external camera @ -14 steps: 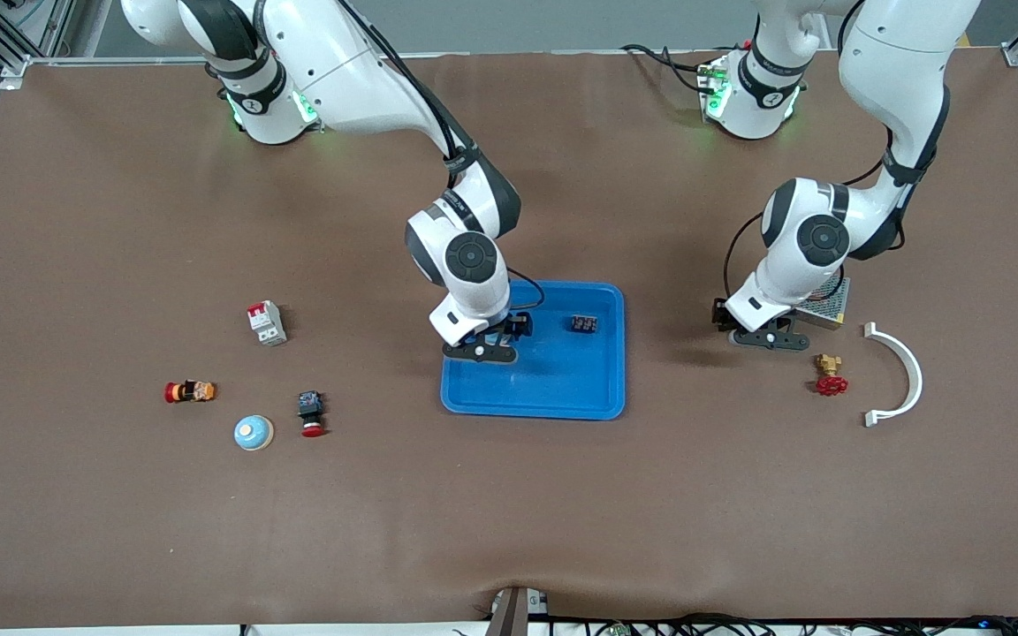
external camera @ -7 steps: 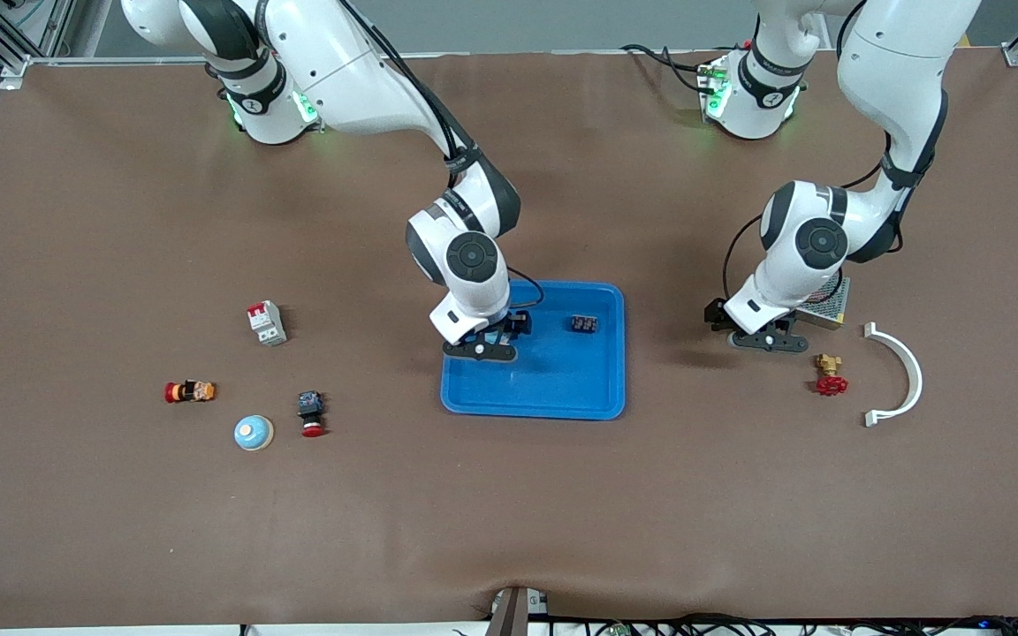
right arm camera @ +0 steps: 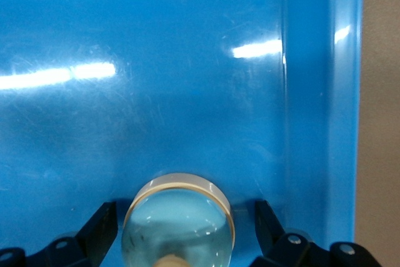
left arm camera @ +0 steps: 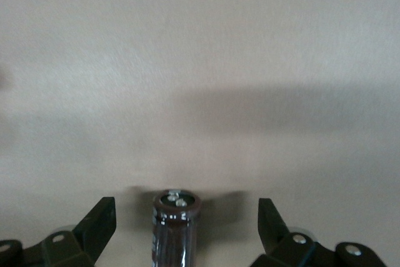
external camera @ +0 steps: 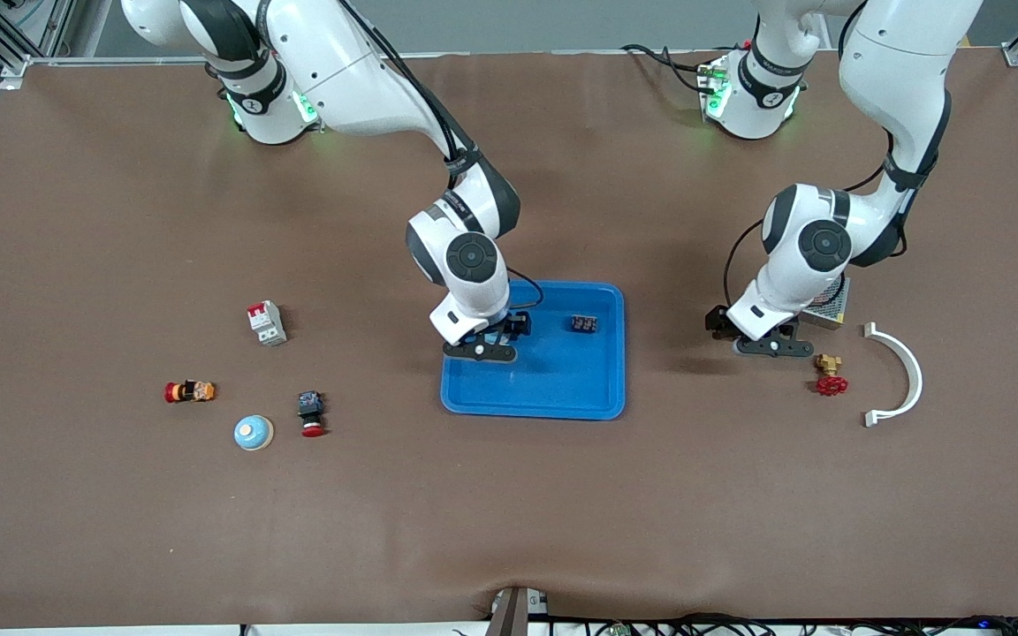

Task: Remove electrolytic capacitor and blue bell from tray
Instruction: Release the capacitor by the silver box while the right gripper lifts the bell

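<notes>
Front view first: the brown table carries everything, and the blue tray lies at its middle. My right gripper is down in the tray, at the tray's end nearer the right arm's base. My left gripper is low over bare table between the tray and the left arm's end.

A white curved bracket lies toward the left arm's end of the table. A metal mesh box sits just beside my left gripper, partly hidden by the wrist.

In the right wrist view, the bell, a blue dome with a cream rim, rests on the tray floor between my right fingers. They stand wide apart, with a gap on each side, gripping nothing.

In the left wrist view, the capacitor, a dark cylinder with two metal terminals on its end, sits on the table between my left fingers. They are spread wide and are clear of it.

Toward the right arm's end lie a second blue dome, a white and red breaker, a red push button and a small orange part.

A brass valve with a red wheel lies near the bracket, and a small black block sits in the tray.
</notes>
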`<action>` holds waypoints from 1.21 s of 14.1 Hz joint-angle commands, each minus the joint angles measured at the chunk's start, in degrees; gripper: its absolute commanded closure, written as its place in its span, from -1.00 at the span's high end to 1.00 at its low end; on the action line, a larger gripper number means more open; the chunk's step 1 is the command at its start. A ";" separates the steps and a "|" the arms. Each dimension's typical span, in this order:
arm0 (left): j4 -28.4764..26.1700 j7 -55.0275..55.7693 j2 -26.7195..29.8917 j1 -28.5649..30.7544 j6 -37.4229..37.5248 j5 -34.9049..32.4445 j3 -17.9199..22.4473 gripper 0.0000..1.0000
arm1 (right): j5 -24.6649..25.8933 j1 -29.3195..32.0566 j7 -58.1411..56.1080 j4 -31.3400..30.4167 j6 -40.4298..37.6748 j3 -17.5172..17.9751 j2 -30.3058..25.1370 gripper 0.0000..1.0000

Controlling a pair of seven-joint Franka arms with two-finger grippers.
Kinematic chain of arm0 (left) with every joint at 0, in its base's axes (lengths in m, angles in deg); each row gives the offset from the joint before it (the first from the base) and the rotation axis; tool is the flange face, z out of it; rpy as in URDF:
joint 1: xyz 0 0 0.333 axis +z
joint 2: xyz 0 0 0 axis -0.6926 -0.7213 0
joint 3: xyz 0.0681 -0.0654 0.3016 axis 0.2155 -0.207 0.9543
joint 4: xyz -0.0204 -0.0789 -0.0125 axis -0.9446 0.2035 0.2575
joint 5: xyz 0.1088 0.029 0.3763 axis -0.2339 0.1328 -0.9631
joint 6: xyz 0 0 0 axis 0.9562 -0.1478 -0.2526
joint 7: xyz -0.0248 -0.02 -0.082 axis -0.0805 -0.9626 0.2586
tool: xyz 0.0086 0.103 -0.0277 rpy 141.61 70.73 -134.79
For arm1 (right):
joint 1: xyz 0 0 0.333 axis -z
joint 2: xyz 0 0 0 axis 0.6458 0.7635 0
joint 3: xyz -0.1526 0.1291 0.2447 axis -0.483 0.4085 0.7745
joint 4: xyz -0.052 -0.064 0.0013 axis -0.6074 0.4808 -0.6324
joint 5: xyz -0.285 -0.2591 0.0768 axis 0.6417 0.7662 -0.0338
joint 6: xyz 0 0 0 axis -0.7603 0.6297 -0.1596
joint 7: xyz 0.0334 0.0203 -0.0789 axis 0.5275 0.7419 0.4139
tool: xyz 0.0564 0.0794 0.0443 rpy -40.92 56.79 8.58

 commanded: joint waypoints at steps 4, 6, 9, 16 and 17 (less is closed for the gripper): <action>5.87 15.08 0.00 -0.54 7.25 -0.30 -0.57 1.00 | 0.89 0.03 1.36 0.80 -0.21 -0.33 -0.03 0.26; 6.91 21.83 -0.35 -0.80 7.25 -0.21 -1.88 1.00 | 0.80 0.21 0.92 1.24 -0.83 -0.41 -0.73 0.24; 7.53 31.69 0.08 -0.89 7.17 -0.21 -4.07 1.00 | 0.80 1.26 0.48 3.86 -8.79 -0.50 -3.02 0.23; 9.38 67.96 0.09 -6.16 7.16 -0.91 -5.93 1.00 | -0.43 14.16 -17.67 6.78 -36.39 -0.24 -20.31 0.24; 9.64 72.62 0.00 -6.25 7.17 -0.91 -6.02 1.00 | -0.25 16.28 -22.76 6.69 -39.38 -0.41 -22.86 0.24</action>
